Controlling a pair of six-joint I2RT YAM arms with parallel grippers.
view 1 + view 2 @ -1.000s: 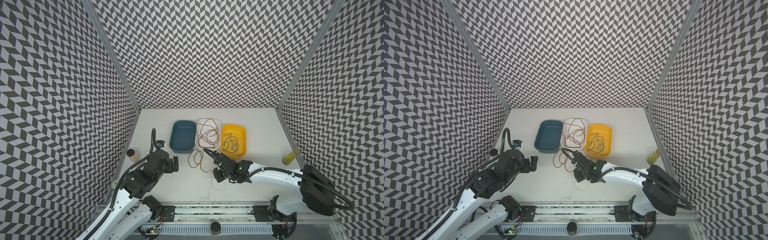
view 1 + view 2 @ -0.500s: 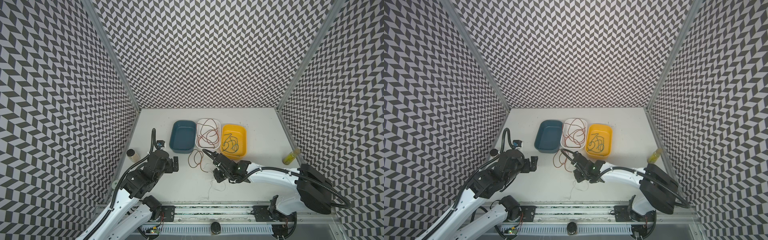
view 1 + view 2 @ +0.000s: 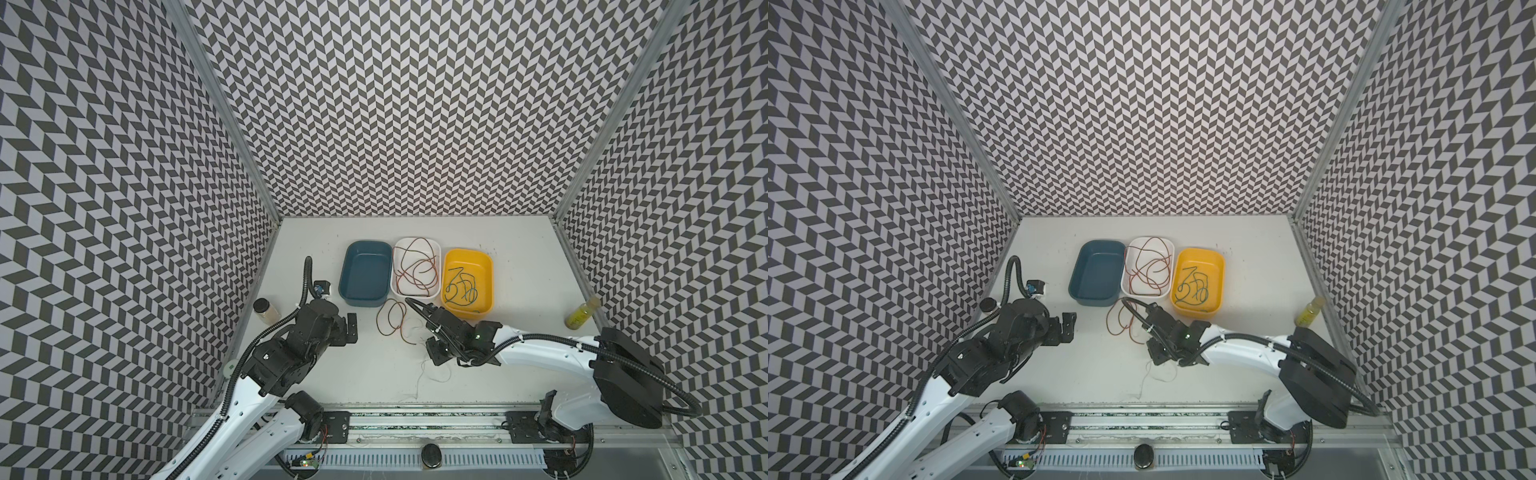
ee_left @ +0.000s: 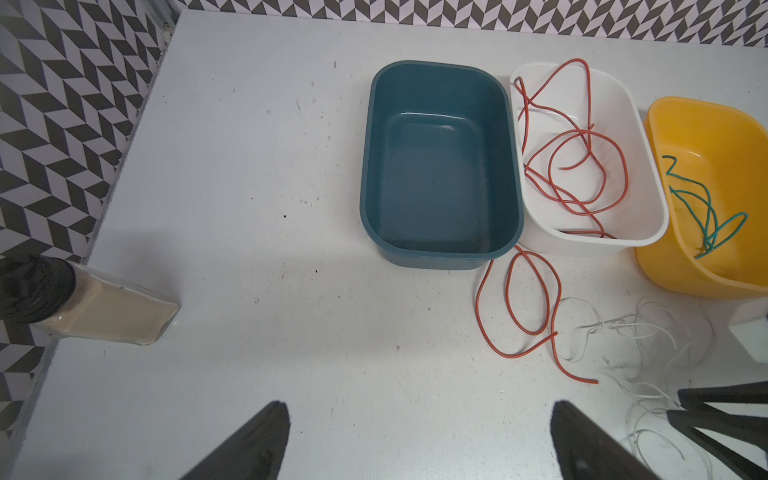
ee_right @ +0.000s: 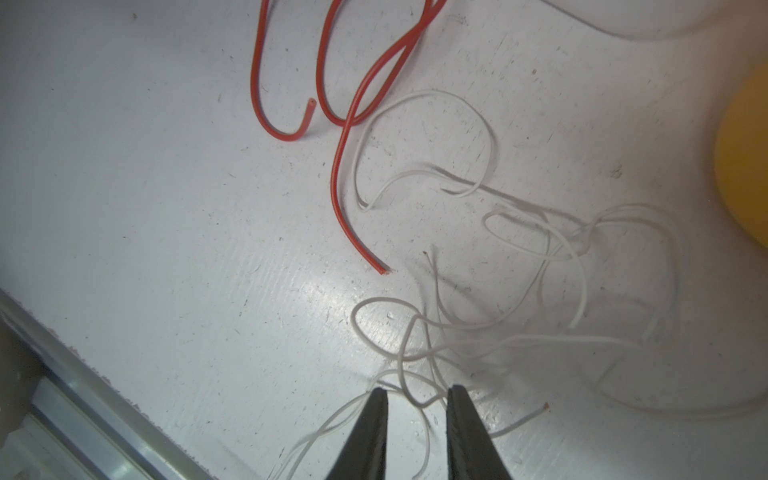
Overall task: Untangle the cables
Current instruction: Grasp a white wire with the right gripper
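Observation:
White cables [image 5: 540,257] lie tangled on the table near the front, seen in both top views [image 3: 432,370] [image 3: 1156,376]. My right gripper [image 5: 417,395] hangs low over them in both top views [image 3: 435,353] [image 3: 1156,355]. Its jaws are open by a narrow gap, with a white loop crossing between them, unpinched. A red cable [image 3: 390,322] [image 4: 515,307] loops beside them. Another red cable [image 3: 415,270] fills the white tub [image 3: 415,240]. A green cable [image 3: 459,291] lies in the yellow tub [image 3: 490,270]. My left gripper [image 4: 419,409] [image 3: 352,332] is wide open and empty.
An empty blue tub [image 3: 342,282] stands left of the white one. A black-lidded jar [image 3: 264,311] sits by the left wall. A yellow bottle [image 3: 582,320] stands by the right wall. The metal rail [image 3: 415,419] runs along the table's front edge.
The right arm's elbow has shifted slightly left while its gripper stays over the white cables. The left arm has not moved.

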